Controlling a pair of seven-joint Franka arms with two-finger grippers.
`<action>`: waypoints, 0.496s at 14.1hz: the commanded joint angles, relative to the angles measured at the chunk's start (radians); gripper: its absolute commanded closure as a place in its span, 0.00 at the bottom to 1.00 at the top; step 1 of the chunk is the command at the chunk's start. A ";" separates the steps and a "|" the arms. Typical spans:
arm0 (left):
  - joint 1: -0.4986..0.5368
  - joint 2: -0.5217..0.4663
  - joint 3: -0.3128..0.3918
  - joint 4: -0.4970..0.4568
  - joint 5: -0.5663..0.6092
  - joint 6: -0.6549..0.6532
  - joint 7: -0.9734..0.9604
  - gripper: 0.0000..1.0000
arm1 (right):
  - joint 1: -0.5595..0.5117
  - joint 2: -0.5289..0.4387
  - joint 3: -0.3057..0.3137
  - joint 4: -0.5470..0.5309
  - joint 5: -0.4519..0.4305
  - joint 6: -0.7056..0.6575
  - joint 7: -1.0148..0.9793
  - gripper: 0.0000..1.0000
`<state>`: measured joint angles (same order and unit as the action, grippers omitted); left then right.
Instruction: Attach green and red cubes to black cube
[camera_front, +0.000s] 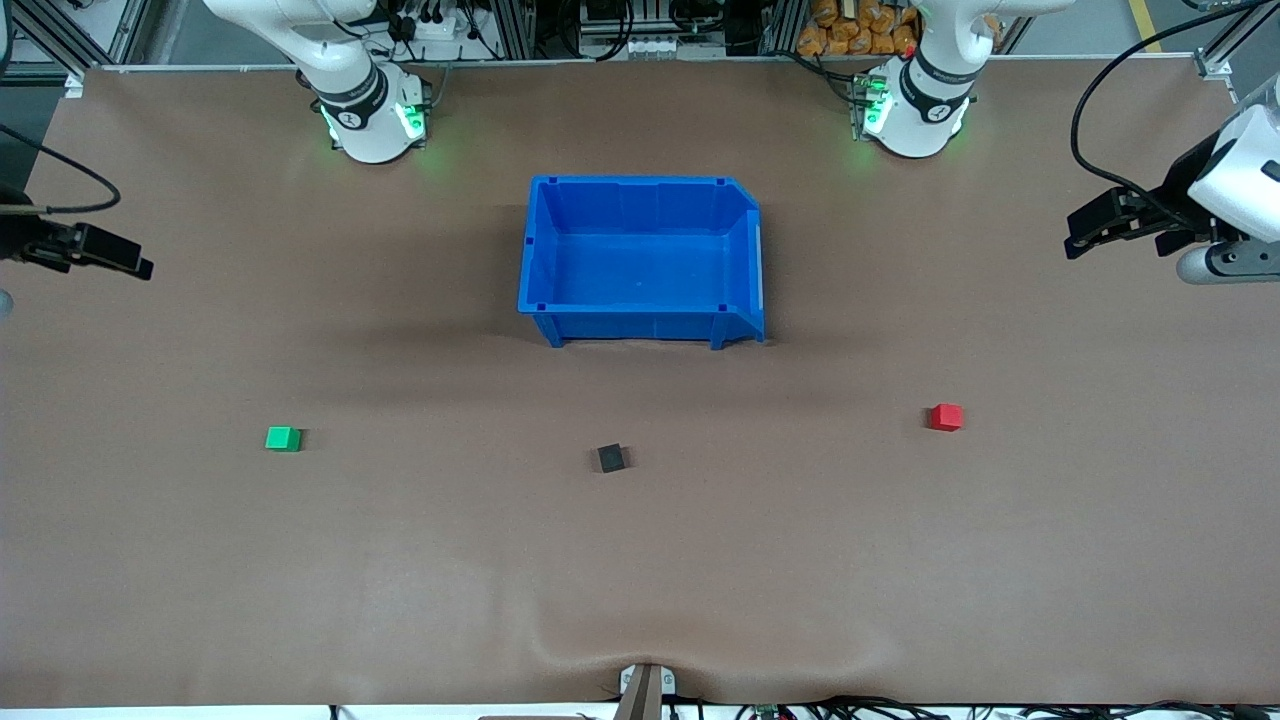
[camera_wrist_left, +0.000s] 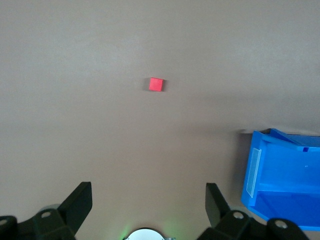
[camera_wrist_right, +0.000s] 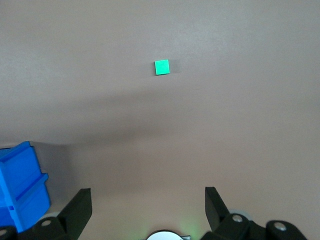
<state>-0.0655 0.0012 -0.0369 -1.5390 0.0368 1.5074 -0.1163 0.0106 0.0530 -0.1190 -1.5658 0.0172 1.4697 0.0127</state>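
Observation:
The green cube (camera_front: 283, 438) lies on the brown table toward the right arm's end and shows in the right wrist view (camera_wrist_right: 161, 67). The red cube (camera_front: 946, 417) lies toward the left arm's end and shows in the left wrist view (camera_wrist_left: 156, 84). The black cube (camera_front: 611, 458) sits between them, nearer the front camera than the bin, apart from both. My left gripper (camera_front: 1090, 225) is up over the table's edge at its own end, open and empty (camera_wrist_left: 147, 192). My right gripper (camera_front: 110, 253) is up over the table's edge at its own end, open and empty (camera_wrist_right: 147, 197).
A blue bin (camera_front: 640, 325) stands empty mid-table between the arm bases and the cubes; it also shows in the left wrist view (camera_wrist_left: 280, 175) and the right wrist view (camera_wrist_right: 22, 185). A small clamp (camera_front: 645, 685) sits at the table's near edge.

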 joint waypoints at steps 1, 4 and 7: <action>0.004 -0.009 -0.011 -0.003 0.015 -0.013 0.014 0.00 | -0.020 0.018 0.007 0.021 0.000 0.001 0.007 0.00; 0.009 -0.007 -0.014 -0.019 0.014 -0.024 0.007 0.00 | -0.021 0.057 0.007 0.021 -0.002 -0.005 0.009 0.00; 0.004 0.034 -0.014 -0.042 0.014 0.002 -0.005 0.00 | -0.032 0.134 0.005 0.021 -0.017 -0.005 0.009 0.00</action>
<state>-0.0655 0.0074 -0.0403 -1.5661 0.0368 1.4952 -0.1168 -0.0003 0.1282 -0.1212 -1.5664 0.0161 1.4742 0.0129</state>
